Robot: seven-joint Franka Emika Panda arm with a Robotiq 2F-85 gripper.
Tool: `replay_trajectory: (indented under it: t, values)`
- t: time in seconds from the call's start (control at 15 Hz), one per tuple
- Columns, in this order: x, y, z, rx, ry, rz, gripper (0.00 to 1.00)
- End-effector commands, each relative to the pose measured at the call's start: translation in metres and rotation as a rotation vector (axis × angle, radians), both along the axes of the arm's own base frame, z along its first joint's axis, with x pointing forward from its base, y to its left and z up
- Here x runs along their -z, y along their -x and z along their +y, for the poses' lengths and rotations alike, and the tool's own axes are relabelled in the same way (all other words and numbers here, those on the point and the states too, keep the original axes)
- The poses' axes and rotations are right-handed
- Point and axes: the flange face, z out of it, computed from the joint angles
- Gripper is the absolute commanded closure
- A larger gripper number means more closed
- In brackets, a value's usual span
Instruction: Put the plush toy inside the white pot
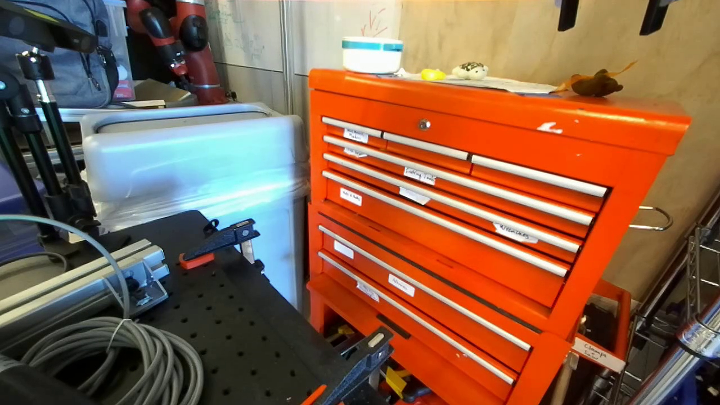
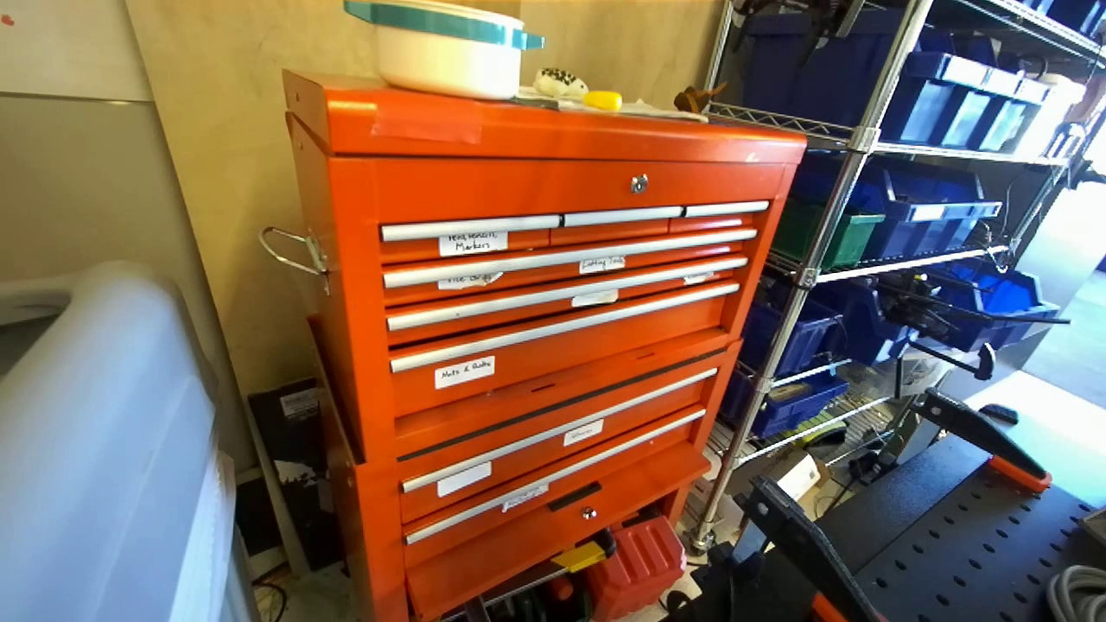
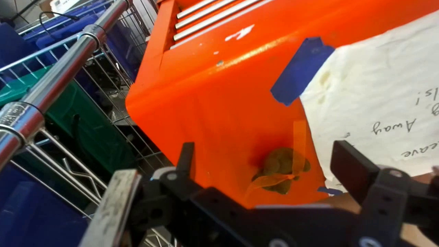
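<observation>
The plush toy [image 1: 596, 84] is a small brown lump with an orange ribbon. It lies on top of the orange tool chest, and shows in both exterior views [image 2: 694, 99]. The white pot [image 1: 371, 60] with a teal band near its rim stands at the opposite end of the chest top, also in an exterior view [image 2: 449, 65]; it is out of the wrist view. My gripper [image 3: 263, 145] is open and empty. In the wrist view the plush toy [image 3: 279, 161] appears between its fingers, apart from both. In an exterior view the gripper [image 1: 612, 19] hangs above the toy.
The orange tool chest [image 1: 484, 104] has a paper sheet [image 3: 374, 92] taped on top. A yellow item [image 1: 432, 74] and a white speckled toy [image 1: 470, 71] lie between pot and plush toy. A wire shelf [image 2: 855, 138] with blue bins stands beside the chest; a wooden wall [image 1: 523, 45] is behind.
</observation>
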Motion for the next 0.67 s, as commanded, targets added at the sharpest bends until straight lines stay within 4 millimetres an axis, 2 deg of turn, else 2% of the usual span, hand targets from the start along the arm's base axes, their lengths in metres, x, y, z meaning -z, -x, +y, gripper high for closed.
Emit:
replay_trajectory:
  t: [0.0, 0.27, 0.6]
  values:
    - [0.006, -0.038, -0.001, 0.071, 0.023, -0.032, 0.0]
    - [0.02, -0.068, 0.003, 0.158, 0.034, -0.063, 0.0]
    - [0.036, -0.094, 0.015, 0.236, 0.026, -0.089, 0.0]
